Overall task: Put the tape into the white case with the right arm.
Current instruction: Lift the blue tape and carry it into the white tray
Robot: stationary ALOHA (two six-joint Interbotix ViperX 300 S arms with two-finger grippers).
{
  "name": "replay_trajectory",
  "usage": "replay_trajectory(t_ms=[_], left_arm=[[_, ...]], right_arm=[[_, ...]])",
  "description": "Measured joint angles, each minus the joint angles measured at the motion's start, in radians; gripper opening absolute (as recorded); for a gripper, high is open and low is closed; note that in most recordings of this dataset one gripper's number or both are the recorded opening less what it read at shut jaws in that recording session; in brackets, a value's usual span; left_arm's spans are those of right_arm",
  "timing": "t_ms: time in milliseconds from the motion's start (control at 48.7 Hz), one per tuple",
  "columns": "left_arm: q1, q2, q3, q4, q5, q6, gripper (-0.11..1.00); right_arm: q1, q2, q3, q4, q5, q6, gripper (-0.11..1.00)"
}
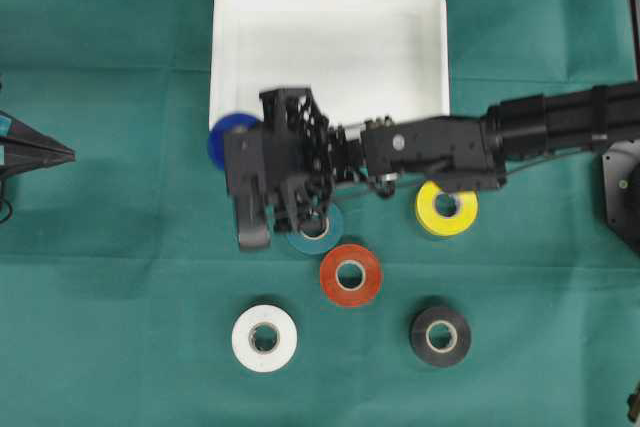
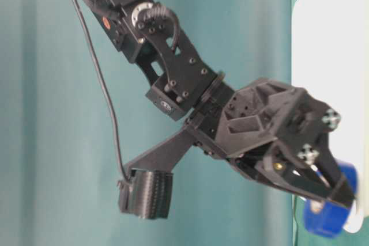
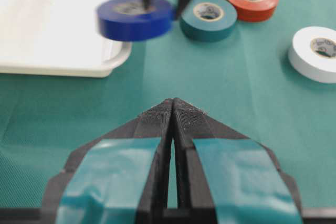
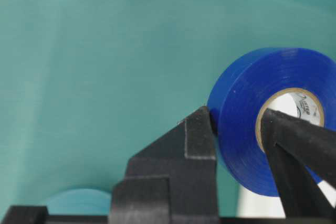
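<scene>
Your right gripper (image 4: 239,129) pinches the blue tape (image 4: 247,124) through its core, jaws tight, lifted at the white case (image 1: 330,37)'s near-left corner. Case bare. Five rolls left on the table (image 1: 120,327).

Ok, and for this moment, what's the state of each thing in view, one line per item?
right gripper: shut on the blue tape, one finger through its core
blue tape: held off the cloth at the case's corner
white case: nothing in it
left gripper: shut, holding nothing
teal tape: flat on the cloth
red, white, yellow, black tapes: flat on the cloth
</scene>
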Motion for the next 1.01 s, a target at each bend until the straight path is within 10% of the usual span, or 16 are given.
replay_trajectory(t_ms=[431, 1006], left_arm=[[0.000, 0.000, 0.000, 0.000, 0.000, -0.002, 0.01], [0.000, 0.000, 0.000, 0.000, 0.000, 0.000, 0.01]], right_arm=[[-0.206, 0.002, 0.000, -0.049, -0.003, 0.000, 0.03], [-0.233, 0.012, 0.002, -0.054, -0.020, -0.002, 0.03]])
